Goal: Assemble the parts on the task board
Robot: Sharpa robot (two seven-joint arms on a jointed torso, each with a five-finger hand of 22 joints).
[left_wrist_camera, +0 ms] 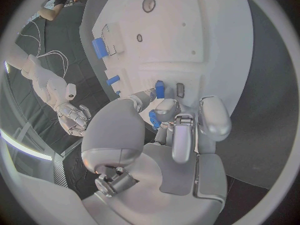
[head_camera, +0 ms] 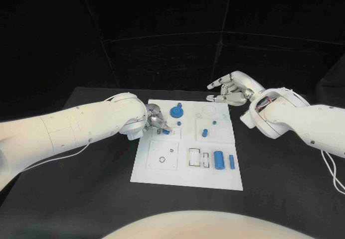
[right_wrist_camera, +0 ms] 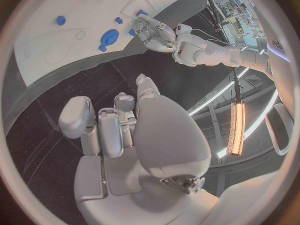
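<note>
My worktop (head_camera: 86, 199) is black. The task board (head_camera: 188, 175) on it is white, with thin dark outlines drawn on it. The parts (head_camera: 218, 161) are blue — bright blue against the white. My two arms are white, and my left hand (head_camera: 157, 121) and right hand (head_camera: 229, 85) are silver.

Nothing legible anywhere. The board (head_camera: 188, 175) carries outlines but no lettering I can read. A few pale letters at the right wrist view's right edge stay too cut off.
</note>
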